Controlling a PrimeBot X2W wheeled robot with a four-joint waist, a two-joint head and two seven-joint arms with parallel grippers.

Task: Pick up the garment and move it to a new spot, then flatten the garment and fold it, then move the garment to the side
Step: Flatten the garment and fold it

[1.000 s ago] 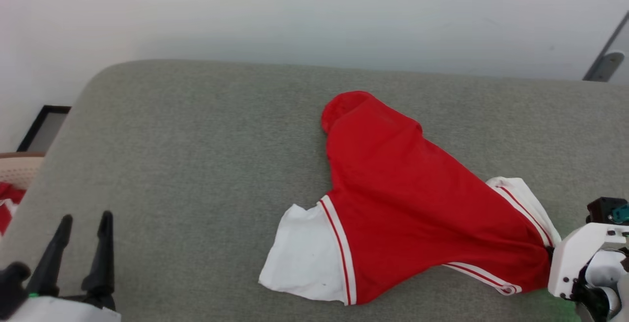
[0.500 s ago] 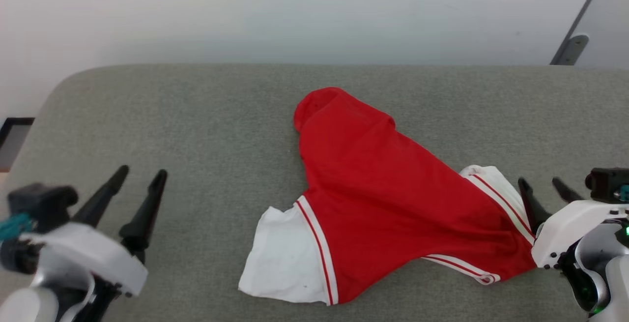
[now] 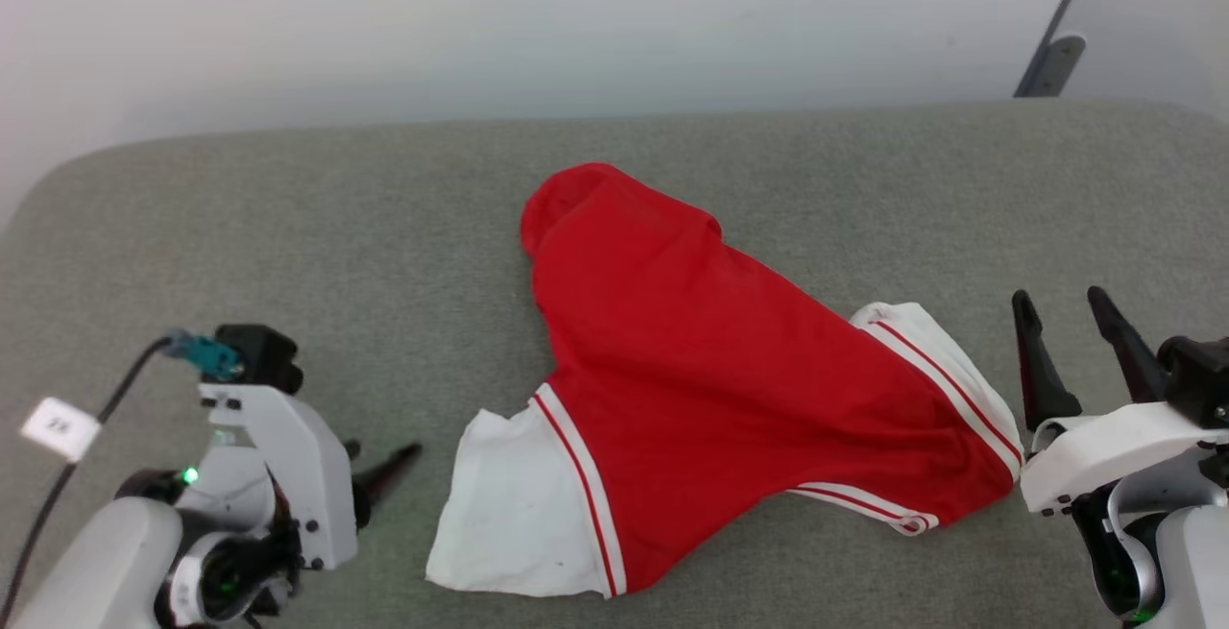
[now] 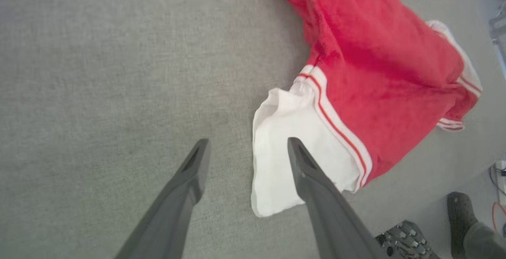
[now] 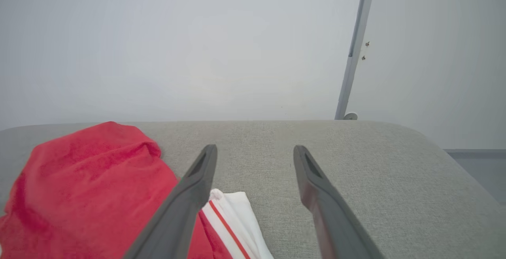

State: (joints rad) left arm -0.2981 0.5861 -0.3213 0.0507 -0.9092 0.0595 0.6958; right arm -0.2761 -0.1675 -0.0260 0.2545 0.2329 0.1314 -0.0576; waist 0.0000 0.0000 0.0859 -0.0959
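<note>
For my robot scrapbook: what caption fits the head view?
A red-and-white garment lies rumpled on a grey cushion, open jaws either side.

You have a grey fabric pad [image 3: 288, 226] with rounded corners spanning the view. The shirt [image 3: 691, 360] lies directly on it, right of the middle, rumpled and unfolded with plain red cloth facing up. One white sleeve [image 3: 509, 523] is spread flat toward the pad's near edge, and the other sleeve [image 3: 946, 370] is bunched at the shirt's right end.
</note>
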